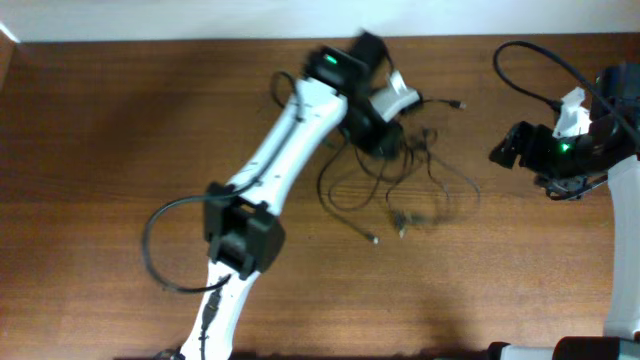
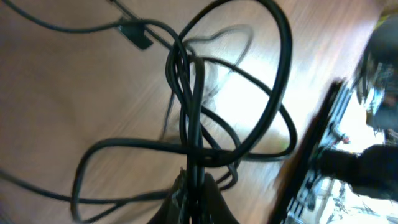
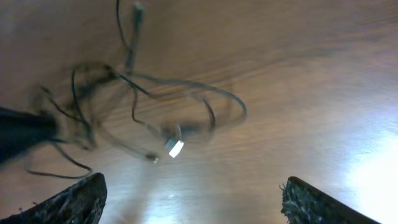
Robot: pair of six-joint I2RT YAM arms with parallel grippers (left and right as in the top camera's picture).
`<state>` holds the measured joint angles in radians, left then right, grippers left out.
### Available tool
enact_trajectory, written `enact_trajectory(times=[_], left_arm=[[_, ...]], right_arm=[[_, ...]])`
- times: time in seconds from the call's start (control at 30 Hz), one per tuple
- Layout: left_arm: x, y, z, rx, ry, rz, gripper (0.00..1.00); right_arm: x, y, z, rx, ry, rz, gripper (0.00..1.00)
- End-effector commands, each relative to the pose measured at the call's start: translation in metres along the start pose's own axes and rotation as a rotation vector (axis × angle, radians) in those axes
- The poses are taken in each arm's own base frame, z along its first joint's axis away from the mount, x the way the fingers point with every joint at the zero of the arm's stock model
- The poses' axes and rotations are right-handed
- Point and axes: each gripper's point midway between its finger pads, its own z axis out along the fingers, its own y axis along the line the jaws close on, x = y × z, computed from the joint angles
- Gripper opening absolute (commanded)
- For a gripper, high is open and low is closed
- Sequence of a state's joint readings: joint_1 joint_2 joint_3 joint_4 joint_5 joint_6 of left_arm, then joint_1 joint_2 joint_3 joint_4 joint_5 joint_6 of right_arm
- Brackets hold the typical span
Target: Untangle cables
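Left arm [image 1: 290,140] reaches over the table [image 1: 120,130] to 2 o'clock of centre. Its left gripper [image 2: 198,190] looks clamped on a bunch of strands of the cables [image 2: 193,124], we think to lift the knot so loops hang free. Slack trails toward 5 o'clock. Right gripper [image 3: 199,200] sits at 3 o'clock of the clump, fingers wide apart, nothing between, probably placed to take a free end. In the way: loops crossing just above the pinch. A plug [image 3: 176,148] lies loose.

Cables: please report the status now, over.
Left gripper shut on cables. Right gripper open, away from them. Cables tangled, loops crossing on table. Nothing else in the way.
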<state>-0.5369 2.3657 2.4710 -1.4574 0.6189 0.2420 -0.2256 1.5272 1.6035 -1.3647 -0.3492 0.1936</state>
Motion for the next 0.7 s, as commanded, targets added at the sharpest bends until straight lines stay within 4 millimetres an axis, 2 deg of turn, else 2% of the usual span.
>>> enact_trajectory(times=[0.0,0.07,0.13,0.2,0.27,0.3,0.43,0.5,0.57,0.63,0.67], left_arm=[[-0.029,-0.047,-0.077,0.100,-0.189,0.066,0.00],[-0.031,-0.055,-0.096,0.094,-0.225,0.019,0.00],[-0.034,-0.052,-0.105,0.099,-0.248,-0.062,0.00],[-0.036,-0.061,-0.112,0.188,-0.270,-0.068,0.00],[-0.038,-0.071,-0.130,0.329,-0.309,-0.078,0.00],[-0.038,-0.070,-0.130,0.329,-0.309,-0.082,0.00],[-0.038,-0.071,-0.130,0.332,-0.305,-0.095,0.00],[-0.038,-0.073,-0.131,0.348,-0.308,-0.091,0.00],[-0.039,-0.080,-0.134,0.390,-0.315,-0.081,0.00],[-0.040,-0.082,-0.136,0.404,-0.318,-0.077,0.00],[-0.040,-0.081,-0.136,0.402,-0.321,-0.076,0.00]], right_arm=[[0.003,0.056,0.000,-0.231,0.014,-0.127,0.88],[0.008,0.098,0.004,-0.331,0.009,-0.236,0.84],[0.012,0.128,0.007,-0.376,-0.004,-0.278,0.77],[0.009,0.145,0.010,-0.394,-0.023,-0.268,0.72],[0.004,0.168,0.026,-0.431,-0.012,-0.217,0.64],[0.000,0.175,0.031,-0.443,-0.017,-0.206,0.63],[-0.014,0.191,0.034,-0.486,-0.060,-0.182,0.63],[-0.024,0.196,0.032,-0.501,-0.094,-0.162,0.53],[-0.030,0.195,0.033,-0.492,-0.114,-0.129,0.47],[-0.034,0.197,0.033,-0.497,-0.128,-0.127,0.32],[-0.034,0.193,0.035,-0.476,-0.130,-0.120,0.20]])
